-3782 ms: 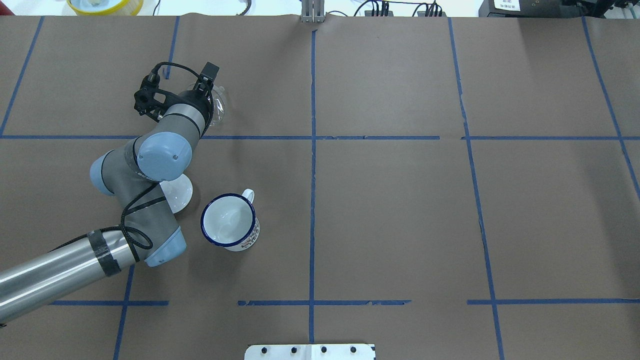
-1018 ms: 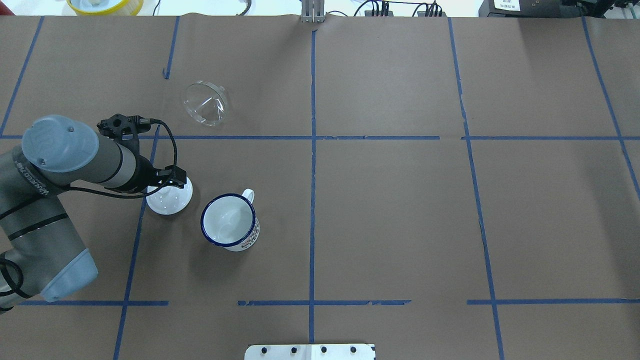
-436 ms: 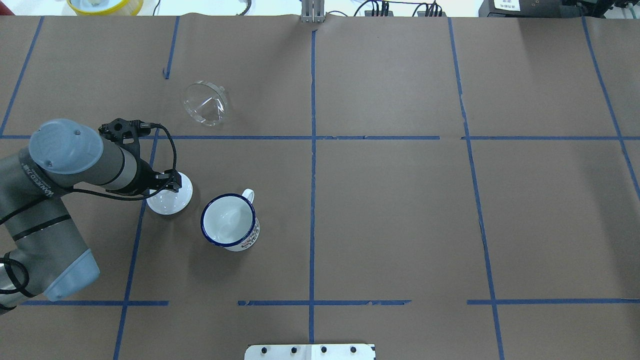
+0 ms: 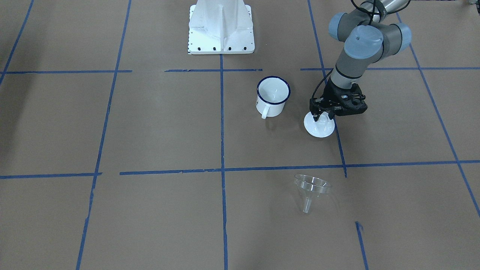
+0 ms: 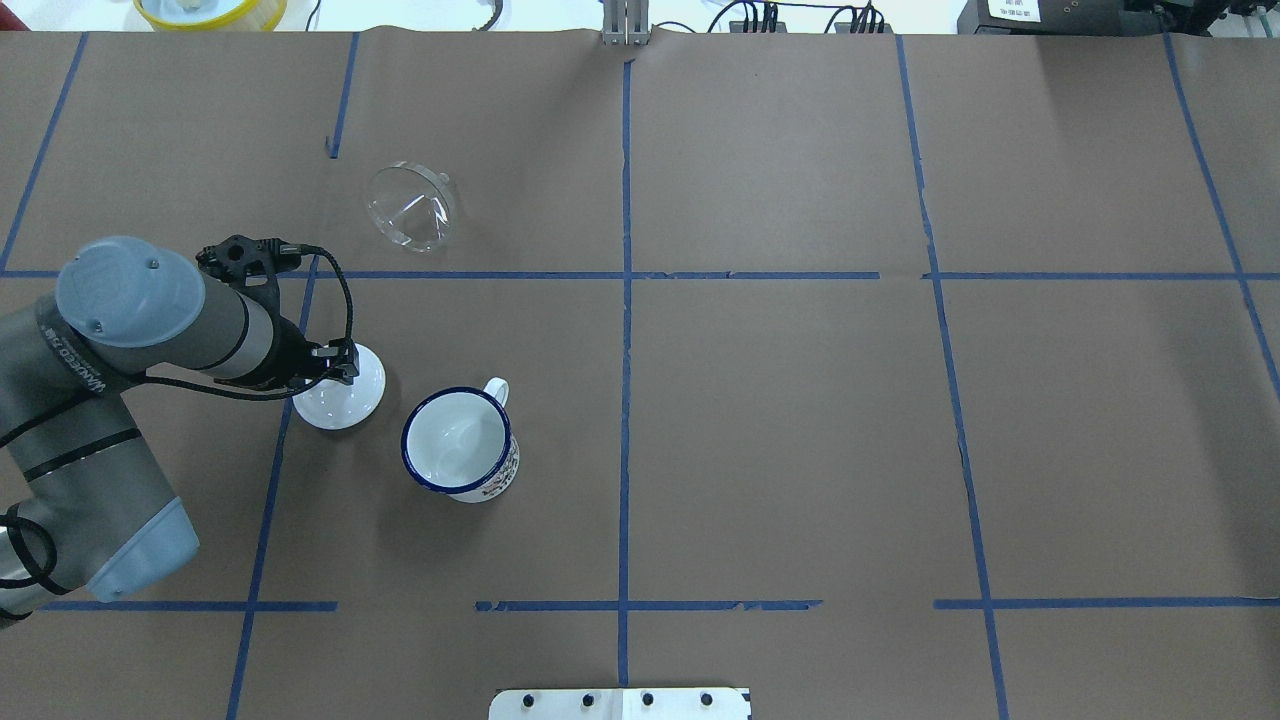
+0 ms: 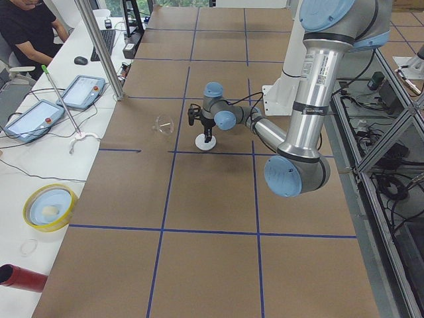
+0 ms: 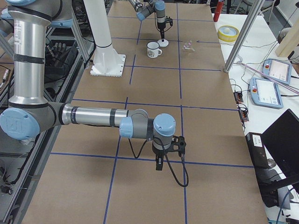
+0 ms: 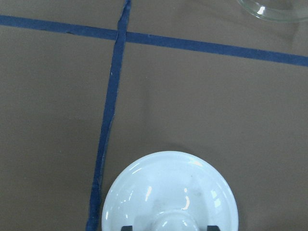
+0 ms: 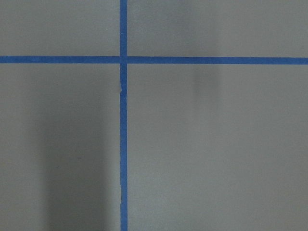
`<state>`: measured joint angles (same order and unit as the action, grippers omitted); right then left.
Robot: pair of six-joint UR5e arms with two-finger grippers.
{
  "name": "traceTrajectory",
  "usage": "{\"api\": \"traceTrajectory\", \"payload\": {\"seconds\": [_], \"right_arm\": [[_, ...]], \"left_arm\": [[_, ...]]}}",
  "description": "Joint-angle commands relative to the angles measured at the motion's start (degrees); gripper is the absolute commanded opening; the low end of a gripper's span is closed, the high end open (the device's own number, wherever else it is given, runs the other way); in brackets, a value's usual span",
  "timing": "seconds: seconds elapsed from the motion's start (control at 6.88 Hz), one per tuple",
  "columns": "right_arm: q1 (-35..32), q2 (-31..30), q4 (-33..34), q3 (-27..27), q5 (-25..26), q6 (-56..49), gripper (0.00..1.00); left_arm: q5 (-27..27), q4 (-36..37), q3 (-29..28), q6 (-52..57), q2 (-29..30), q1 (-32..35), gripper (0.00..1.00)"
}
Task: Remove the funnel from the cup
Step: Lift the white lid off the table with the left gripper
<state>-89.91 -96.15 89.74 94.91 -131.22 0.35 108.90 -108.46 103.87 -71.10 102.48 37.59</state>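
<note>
The clear funnel lies on its side on the brown table, spout toward the far edge, apart from the cup; it also shows as the funnel. The white cup with a dark blue rim stands upright with nothing inside, seen too as the cup. My left gripper points down over a flat white lid beside the cup. It is open, and in the left wrist view its fingertips stand on either side of the lid's knob. My right gripper hangs far off over bare table; I cannot tell its state.
The robot's white base plate sits behind the cup. A yellow-rimmed container stands beyond the table's far edge. A person sits at a side bench with tablets. Blue tape lines grid the brown paper.
The left gripper has left the funnel lying on the far table and come back to hover over the white lid. In the last second it barely shifted. Cup and funnel are still.
</note>
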Motion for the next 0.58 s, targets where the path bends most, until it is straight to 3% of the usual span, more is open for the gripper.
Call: {"api": "traceTrajectory", "payload": {"seconds": [0.0,0.29,0.44], "right_arm": [[0.00,0.00,0.00,0.01,0.00,0.00,1.00],[0.00,0.00,0.00,0.01,0.00,0.00,1.00],[0.00,0.00,0.00,0.01,0.00,0.00,1.00]], "left_arm": [[0.00,0.00,-0.07,0.00,0.27,-0.06,0.59],[0.00,0.09,0.01,0.00,0.35,-0.06,0.58],[0.00,0.09,-0.07,0.00,0.36,-0.06,0.46]]}}
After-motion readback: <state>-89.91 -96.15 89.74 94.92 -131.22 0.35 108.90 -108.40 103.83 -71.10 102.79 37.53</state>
